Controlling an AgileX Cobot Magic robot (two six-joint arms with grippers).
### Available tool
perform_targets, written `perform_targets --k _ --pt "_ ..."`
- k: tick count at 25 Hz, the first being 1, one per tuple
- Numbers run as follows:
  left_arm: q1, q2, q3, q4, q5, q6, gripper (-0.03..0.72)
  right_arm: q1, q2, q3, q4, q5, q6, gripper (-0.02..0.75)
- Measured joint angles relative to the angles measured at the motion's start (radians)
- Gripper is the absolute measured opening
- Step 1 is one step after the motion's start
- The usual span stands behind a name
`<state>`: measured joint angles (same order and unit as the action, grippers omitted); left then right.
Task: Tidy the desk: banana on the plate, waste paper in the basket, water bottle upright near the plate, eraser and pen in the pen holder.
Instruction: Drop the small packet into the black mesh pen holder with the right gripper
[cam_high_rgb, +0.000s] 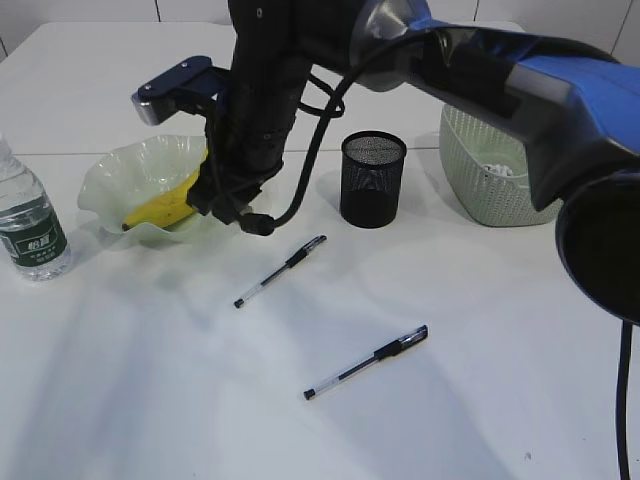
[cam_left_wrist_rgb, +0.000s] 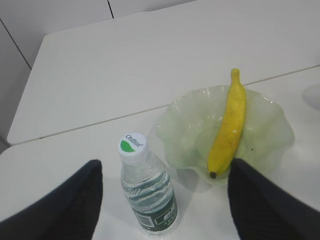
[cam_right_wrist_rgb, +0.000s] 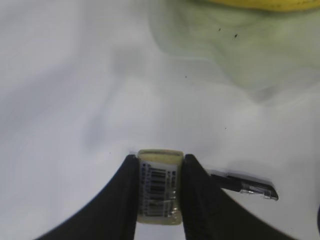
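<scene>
A yellow banana (cam_high_rgb: 165, 208) lies on the pale green wavy plate (cam_high_rgb: 120, 175); both also show in the left wrist view, banana (cam_left_wrist_rgb: 227, 132) and plate (cam_left_wrist_rgb: 272, 125). The water bottle (cam_high_rgb: 30, 230) stands upright left of the plate and shows below my open, empty left gripper (cam_left_wrist_rgb: 165, 167) as well (cam_left_wrist_rgb: 147, 192). My right gripper (cam_right_wrist_rgb: 160, 160) is shut on a yellowish eraser (cam_right_wrist_rgb: 160, 192) with a barcode label, well above the table by the plate's front edge (cam_high_rgb: 235, 215). Two black pens (cam_high_rgb: 282, 270) (cam_high_rgb: 368, 362) lie on the table. The black mesh pen holder (cam_high_rgb: 373, 180) stands mid-table.
A light green basket (cam_high_rgb: 480, 190) at the right holds white crumpled paper (cam_high_rgb: 497, 170). The right arm reaches across the table's middle, over the plate's right side. One pen's end (cam_right_wrist_rgb: 245, 186) lies just right of the right gripper.
</scene>
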<state>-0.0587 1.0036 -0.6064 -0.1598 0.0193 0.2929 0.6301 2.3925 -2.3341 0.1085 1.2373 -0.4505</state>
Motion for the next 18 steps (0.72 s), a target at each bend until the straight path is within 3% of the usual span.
perform_targets --k 6,18 --pt "0.000 0.000 0.000 0.000 0.000 0.000 0.552 0.000 0.000 -0.103 -0.029 0.005 0.086 0.186" --pt "0.000 0.000 0.000 0.000 0.000 0.000 0.552 -0.015 0.000 -0.241 -0.350 -0.048 0.323 0.186"
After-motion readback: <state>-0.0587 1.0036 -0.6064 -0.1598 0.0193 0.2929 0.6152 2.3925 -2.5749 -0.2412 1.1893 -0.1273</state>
